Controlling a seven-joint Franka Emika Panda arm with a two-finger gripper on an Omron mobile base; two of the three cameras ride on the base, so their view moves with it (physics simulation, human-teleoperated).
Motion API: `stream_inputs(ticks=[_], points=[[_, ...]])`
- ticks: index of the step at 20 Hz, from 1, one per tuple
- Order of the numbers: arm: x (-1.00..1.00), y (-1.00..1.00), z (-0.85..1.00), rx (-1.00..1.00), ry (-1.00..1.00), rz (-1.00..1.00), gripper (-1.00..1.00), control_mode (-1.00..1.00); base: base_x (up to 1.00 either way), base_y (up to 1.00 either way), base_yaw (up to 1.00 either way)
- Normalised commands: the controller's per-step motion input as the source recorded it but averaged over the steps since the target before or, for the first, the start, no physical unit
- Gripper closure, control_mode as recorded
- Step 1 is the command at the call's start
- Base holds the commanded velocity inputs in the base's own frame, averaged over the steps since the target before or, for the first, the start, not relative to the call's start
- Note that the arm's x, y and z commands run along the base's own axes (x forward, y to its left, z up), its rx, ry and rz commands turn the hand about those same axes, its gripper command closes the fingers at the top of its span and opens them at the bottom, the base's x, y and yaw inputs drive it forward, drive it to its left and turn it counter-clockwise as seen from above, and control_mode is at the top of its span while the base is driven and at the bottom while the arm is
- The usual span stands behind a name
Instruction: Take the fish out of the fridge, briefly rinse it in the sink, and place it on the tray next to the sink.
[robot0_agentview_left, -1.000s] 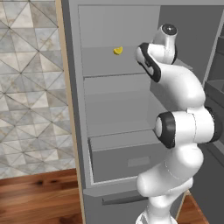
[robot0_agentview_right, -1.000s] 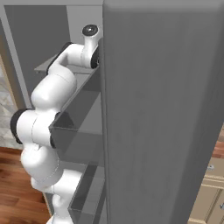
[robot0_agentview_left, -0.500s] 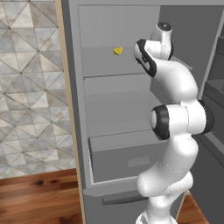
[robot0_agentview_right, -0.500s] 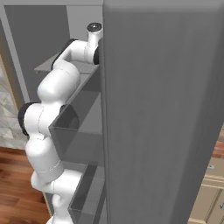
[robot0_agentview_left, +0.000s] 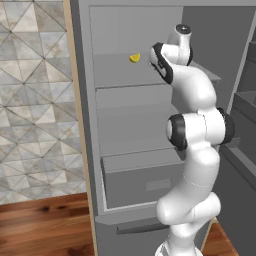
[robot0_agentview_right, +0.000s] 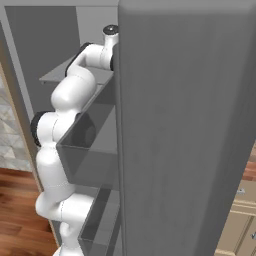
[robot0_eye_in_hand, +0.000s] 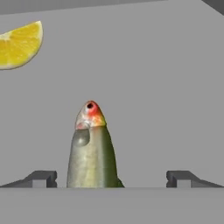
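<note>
Fridge (robot0_agentview_left: 85, 125) open, grey shelves and drawer (robot0_agentview_left: 145, 182) visible. White arm reaches up into top shelf level. Hand view: fish (robot0_eye_in_hand: 91, 151), olive-green with red-orange tip, lies on grey fridge shelf, between spread fingertips (robot0_eye_in_hand: 41, 178) of gripper (robot0_eye_in_hand: 111, 178). Jaws released wide, not touching fish. Yellow lemon wedge (robot0_eye_in_hand: 19, 45) on same shelf, beyond fish, well apart from it.
</note>
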Motion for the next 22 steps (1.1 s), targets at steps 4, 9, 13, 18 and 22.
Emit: stream_inputs(ticks=[4,9,13,18,22], points=[[0.29,0.04,-0.45,0.0,0.02,0.05,-1.0,-1.0,0.0,0.0,0.0],[-0.14,0.19,-0.68,0.0,0.0,0.12,1.0,-1.0,0.0,0.0,0.0],[-0.56,0.18,-0.64,0.0,0.0,0.17,1.0,-1.0,0.0,0.0,0.0],[-0.31,0.17,-0.39,-0.02,0.0,0.11,1.0,-1.0,0.0,0.0,0.0],[-0.96,0.02,0.1,0.0,-0.26,0.01,1.0,-1.0,0.0,0.0,0.0]])
